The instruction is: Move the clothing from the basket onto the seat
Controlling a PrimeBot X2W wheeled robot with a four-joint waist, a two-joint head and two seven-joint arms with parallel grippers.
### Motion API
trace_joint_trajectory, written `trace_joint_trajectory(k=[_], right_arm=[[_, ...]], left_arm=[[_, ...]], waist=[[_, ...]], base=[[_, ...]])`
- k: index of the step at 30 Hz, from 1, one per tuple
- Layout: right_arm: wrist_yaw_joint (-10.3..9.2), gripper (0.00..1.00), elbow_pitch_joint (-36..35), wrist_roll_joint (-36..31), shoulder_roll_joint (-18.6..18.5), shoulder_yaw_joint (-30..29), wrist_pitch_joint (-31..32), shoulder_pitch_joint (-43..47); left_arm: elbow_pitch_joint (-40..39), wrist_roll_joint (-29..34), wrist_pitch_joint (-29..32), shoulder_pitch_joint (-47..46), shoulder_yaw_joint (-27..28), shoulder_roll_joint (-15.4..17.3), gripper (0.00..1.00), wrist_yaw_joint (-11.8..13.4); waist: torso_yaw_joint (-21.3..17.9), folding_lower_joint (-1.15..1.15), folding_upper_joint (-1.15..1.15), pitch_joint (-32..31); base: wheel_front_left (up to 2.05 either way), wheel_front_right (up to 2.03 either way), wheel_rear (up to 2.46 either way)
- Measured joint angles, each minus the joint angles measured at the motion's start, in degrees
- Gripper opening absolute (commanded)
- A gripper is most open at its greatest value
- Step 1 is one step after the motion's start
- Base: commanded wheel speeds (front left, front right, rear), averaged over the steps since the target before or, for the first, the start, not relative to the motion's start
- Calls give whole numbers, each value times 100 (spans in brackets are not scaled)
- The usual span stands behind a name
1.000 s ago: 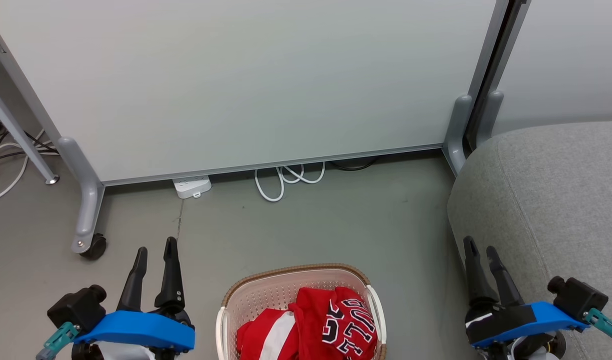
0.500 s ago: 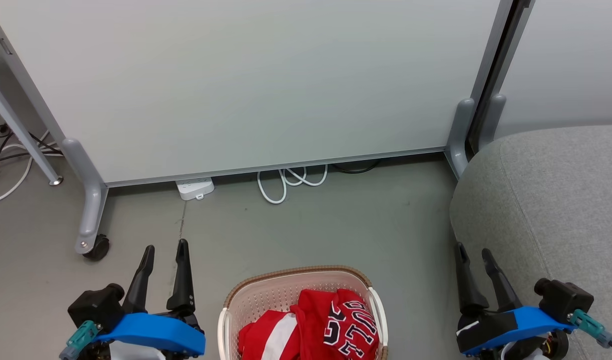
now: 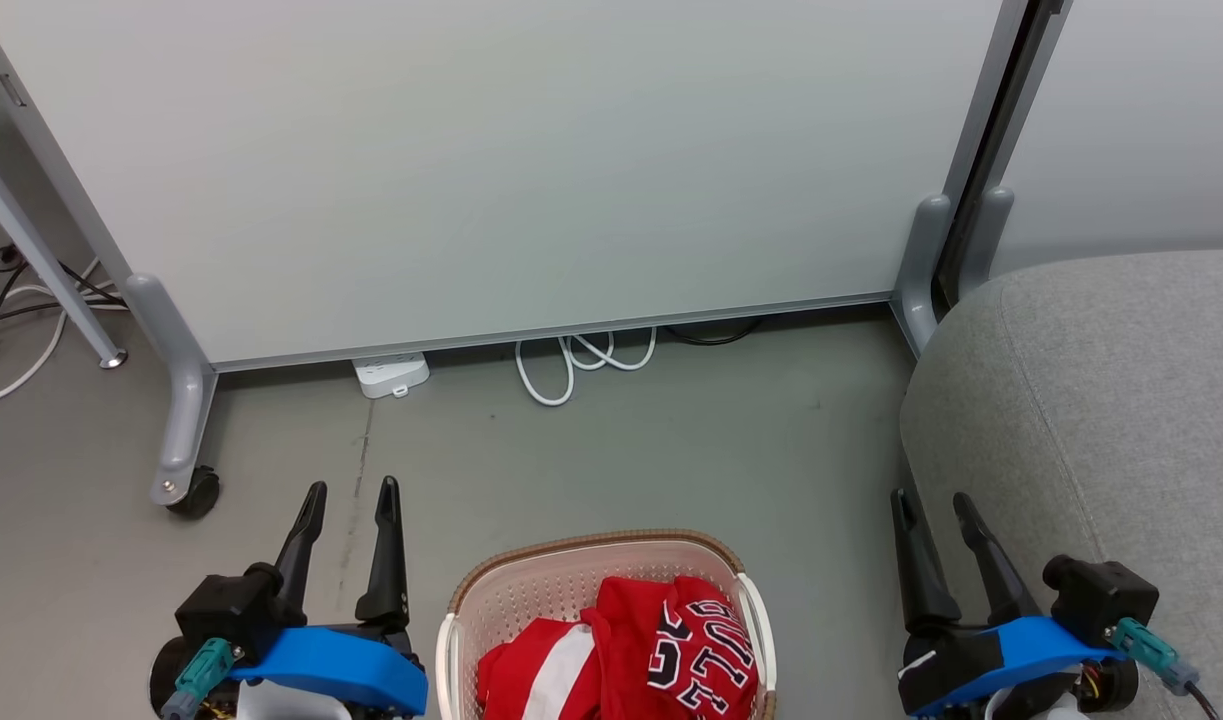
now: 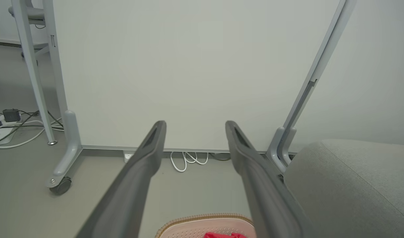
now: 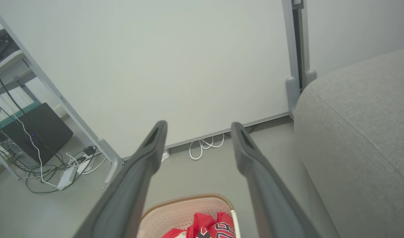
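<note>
The cream basket (image 3: pixel 511 595) with its brown rim stands on the floor at the bottom centre of the head view, and its far rim (image 5: pixel 188 200) also appears in the right wrist view. Inside lie the red jersey (image 3: pixel 696 650) with black-and-white lettering and a red garment with a broad white stripe (image 3: pixel 546 675). The grey seat (image 3: pixel 1101 400) rises at the right. My left gripper (image 3: pixel 351 492) hangs open left of the basket, holding nothing. My right gripper (image 3: pixel 933 500) is open and empty between basket and seat.
A pale wheeled partition (image 3: pixel 491 160) closes off the back, with a caster foot (image 3: pixel 183 490) at the left and a grey post (image 3: pixel 921 260) by the seat. A white power strip (image 3: pixel 389 374) and a coiled white cable (image 3: pixel 581 358) lie under it. More cables (image 5: pixel 66 165) sit far left.
Both grippers have drawn inward toward the basket and slightly down the picture. The head camera shifted a little. The clothing has not moved.
</note>
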Motion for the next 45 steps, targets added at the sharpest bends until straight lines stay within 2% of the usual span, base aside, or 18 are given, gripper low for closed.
trace_joint_trajectory(k=[30,45], right_arm=[[1,100,98,-1306,10,141,-327,-14],[1,100,180,-1360,30,143,-343,-15]], left_arm=[[326,1045,-318,-113,-199,15,100,-85],[501,1061,-344,-115,-170,18,100,-126]], waist=[[63,0,0,-9],[61,0,0,-3]], base=[[0,0,0],[0,0,0]])
